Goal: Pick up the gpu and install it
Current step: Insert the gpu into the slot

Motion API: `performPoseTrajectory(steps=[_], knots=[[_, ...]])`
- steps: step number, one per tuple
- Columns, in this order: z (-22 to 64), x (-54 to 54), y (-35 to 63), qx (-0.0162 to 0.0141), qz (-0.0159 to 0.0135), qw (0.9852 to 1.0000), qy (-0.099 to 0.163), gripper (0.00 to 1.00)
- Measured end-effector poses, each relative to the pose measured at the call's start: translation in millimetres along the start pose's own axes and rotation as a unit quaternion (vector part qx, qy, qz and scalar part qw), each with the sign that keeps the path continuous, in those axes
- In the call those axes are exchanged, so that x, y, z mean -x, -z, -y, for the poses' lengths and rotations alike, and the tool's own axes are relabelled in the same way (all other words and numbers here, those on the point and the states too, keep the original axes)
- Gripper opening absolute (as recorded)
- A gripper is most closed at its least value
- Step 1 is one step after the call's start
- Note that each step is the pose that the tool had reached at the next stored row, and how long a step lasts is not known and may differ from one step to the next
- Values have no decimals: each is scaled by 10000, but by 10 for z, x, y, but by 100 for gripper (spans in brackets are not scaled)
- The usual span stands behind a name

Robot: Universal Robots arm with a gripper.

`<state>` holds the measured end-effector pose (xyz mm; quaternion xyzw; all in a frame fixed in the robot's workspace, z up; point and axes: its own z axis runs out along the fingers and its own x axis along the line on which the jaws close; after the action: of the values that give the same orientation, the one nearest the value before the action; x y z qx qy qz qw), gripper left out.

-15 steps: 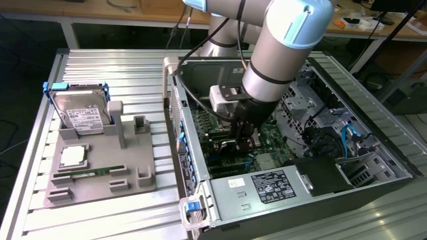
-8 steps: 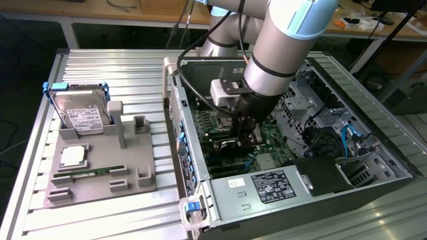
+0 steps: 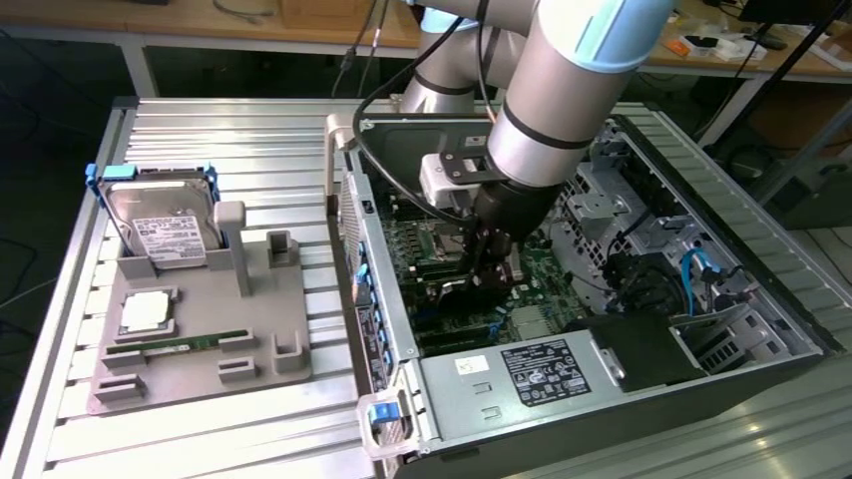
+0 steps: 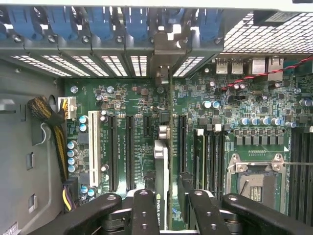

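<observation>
The gpu (image 4: 161, 191) stands on edge directly between the claw's fingers (image 4: 144, 210), its thin top edge running away from the claw toward the slot brackets at the rear of the case. In the wrist view the dark pads sit against both of its faces, so the claw (image 4: 167, 208) is closed narrowly on the card. The card's lower edge sits down among the long black expansion slots (image 4: 121, 152) of the green motherboard (image 4: 146, 103); how deeply it is seated I cannot tell. Its silvery end bracket (image 4: 164, 51) reaches the far wall of the case, in line with the row of blue clips (image 4: 100, 22).

All this sits inside the open computer case (image 3: 785, 329), lying on its side. To one side of the claw lies the empty processor socket (image 4: 254, 181); to the other, a bundle of yellow and black cables (image 4: 54, 127). In the exterior view the power supply (image 3: 533, 374) fills the case's near end.

The arm (image 3: 573, 80) comes down steeply into the case, wrist nearly vertical, and its bulk hides the claw (image 3: 486, 274) and most of the card there.

Outside the case, well away from the claw toward the exterior view's left, a grey parts tray (image 3: 200, 339) holds a hard drive (image 3: 167, 230) in a blue frame, a processor (image 3: 144, 311) and a green RAM stick (image 3: 180, 346).
</observation>
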<state>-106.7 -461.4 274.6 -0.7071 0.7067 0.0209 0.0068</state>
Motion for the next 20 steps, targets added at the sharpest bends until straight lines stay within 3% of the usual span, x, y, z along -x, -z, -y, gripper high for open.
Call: performPoseTrajectory(steps=[8, 10, 20], knots=[[-2, 14, 84, -1, 1, 10000, 0, 31], [-2, 14, 84, 0, 0, 10000, 0, 11], [-2, 14, 84, 0, 0, 10000, 0, 11]])
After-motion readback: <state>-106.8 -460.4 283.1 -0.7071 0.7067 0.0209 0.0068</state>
